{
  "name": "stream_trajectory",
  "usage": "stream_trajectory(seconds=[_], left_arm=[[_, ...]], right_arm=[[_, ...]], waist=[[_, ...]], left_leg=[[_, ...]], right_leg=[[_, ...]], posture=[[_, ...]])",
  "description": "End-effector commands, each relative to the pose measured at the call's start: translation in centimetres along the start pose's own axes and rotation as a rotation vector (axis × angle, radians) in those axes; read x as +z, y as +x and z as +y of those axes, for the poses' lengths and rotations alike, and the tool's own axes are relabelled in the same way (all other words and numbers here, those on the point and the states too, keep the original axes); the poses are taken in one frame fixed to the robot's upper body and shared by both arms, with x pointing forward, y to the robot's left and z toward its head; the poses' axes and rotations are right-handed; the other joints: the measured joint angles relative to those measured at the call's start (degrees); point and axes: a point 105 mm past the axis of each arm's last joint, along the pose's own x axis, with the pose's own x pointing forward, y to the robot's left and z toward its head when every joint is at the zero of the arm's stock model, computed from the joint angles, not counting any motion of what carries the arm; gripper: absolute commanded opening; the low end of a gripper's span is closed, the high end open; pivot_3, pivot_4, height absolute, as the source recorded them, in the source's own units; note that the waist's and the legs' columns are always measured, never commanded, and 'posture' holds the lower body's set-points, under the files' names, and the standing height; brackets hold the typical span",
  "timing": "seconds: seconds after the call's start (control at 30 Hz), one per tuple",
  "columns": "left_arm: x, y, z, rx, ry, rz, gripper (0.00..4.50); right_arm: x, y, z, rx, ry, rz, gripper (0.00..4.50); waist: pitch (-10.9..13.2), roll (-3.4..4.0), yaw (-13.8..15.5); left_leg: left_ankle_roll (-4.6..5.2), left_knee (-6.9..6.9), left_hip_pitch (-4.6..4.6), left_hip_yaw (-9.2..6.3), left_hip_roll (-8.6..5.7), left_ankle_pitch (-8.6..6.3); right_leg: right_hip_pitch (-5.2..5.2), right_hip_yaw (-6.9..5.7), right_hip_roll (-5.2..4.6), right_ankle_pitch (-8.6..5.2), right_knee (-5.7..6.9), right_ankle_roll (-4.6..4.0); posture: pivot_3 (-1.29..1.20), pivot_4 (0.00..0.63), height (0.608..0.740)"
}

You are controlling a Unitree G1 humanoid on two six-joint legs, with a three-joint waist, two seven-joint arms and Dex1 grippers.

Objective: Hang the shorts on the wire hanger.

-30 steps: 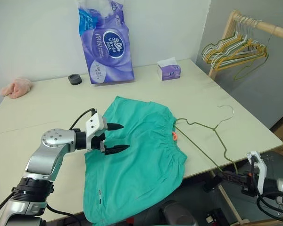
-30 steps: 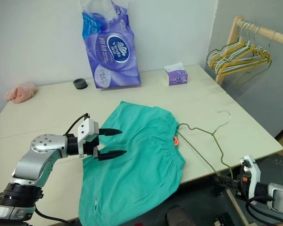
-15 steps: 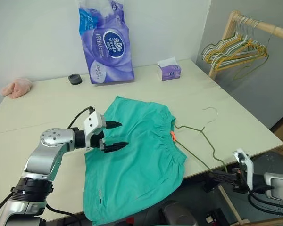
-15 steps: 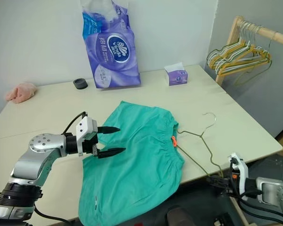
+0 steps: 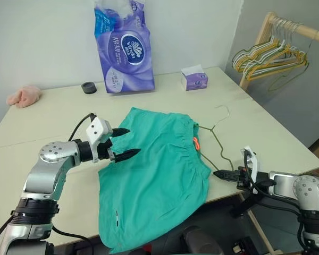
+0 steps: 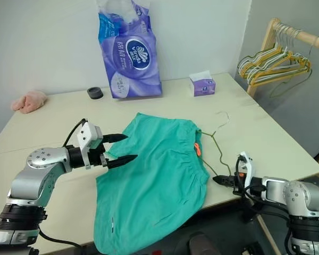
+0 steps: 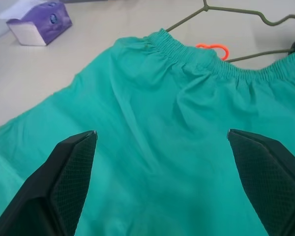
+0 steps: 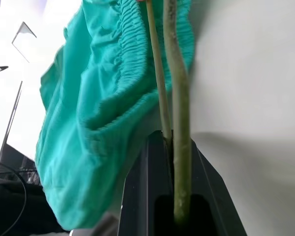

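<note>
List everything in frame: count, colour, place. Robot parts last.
shorts: 1, teal-green, spread on the table's front middle, hem hanging over the front edge
wire hanger: 1, olive-grey, held by the right gripper, its other end inside the shorts' waistband
tissue paper pack: 1, purple, upright by the back wall
tissue box: 1, purple, table's far right
black ring: 1, beside the pack
pink cloth lump: 1, table's far left
bunched hangers: several, yellow, green, white, on a wooden rail
table: 1, cream
left gripper: open, above the shorts
right gripper: shut on the wire hanger's corner at the table's front edge
</note>
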Motion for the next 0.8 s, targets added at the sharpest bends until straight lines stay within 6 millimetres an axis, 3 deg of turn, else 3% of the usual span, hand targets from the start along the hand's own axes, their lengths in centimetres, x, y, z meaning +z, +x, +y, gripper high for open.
stream_trajectory(seconds=[0.03,0.17,0.27,0.43,0.53,0.67,0.8], left_arm=[[2.9,-1.0,2.7,0.131,-0.04,-0.118,4.49],[4.6,-1.3,4.1,0.192,-0.065,-0.193,4.49],[5.4,-1.4,4.8,0.224,-0.078,-0.23,4.49],[5.5,-1.2,4.7,0.222,-0.078,-0.237,4.49],[5.6,-1.0,4.3,0.204,-0.076,-0.24,4.49],[6.0,-1.4,4.5,0.207,-0.066,-0.244,4.49],[6.2,-2.0,5.0,0.222,-0.047,-0.237,4.49]], right_arm=[[3.5,0.5,3.0,0.049,-0.187,-0.099,0.0],[3.9,1.6,3.9,0.041,-0.274,-0.088,0.0],[3.4,2.5,3.6,0.022,-0.204,-0.042,0.0],[2.4,3.8,2.6,-0.017,-0.098,0.027,0.0],[3.4,5.2,3.1,-0.034,-0.11,0.007,0.0],[5.0,5.8,5.1,0.003,-0.236,-0.052,0.0],[5.3,5.6,6.2,0.01,-0.383,-0.081,0.0]], waist=[[0.0,0.0,-0.09],[-0.07,-0.02,-0.16],[-0.1,-0.01,-0.17],[-0.13,-0.01,-0.35],[-0.14,0.0,-0.49],[-0.15,0.01,-0.68],[-0.16,-0.01,-0.48]], left_leg=[[0.0,0.0,-0.03,0.0,0.0,0.0],[0.0,0.0,-0.11,-0.07,0.01,0.0],[-0.01,0.0,-0.13,-0.07,-0.02,0.0],[-0.01,0.05,-0.11,-0.06,-0.04,0.01],[-0.01,0.05,-0.11,-0.06,-0.04,0.01],[-0.01,0.03,-0.11,-0.06,-0.03,0.01],[-0.01,0.04,-0.17,-0.08,-0.05,0.01]], right_leg=[[-0.04,0.0,0.0,0.0,0.02,0.0],[-0.12,-0.07,0.0,0.03,0.06,0.04],[-0.13,-0.06,-0.05,0.06,0.06,0.01],[-0.13,-0.02,-0.06,0.26,0.1,-0.18],[-0.14,-0.03,-0.06,0.26,0.11,-0.19],[-0.18,-0.03,-0.06,0.26,0.14,-0.19],[-0.19,-0.04,-0.08,0.26,0.11,-0.19]], posture=[[-0.35,0.037,0.74],[-0.35,0.032,0.74],[-0.35,0.024,0.74],[-0.35,0.02,0.74],[-0.35,0.019,0.74],[-0.35,0.016,0.74],[-0.34,0.013,0.74]])
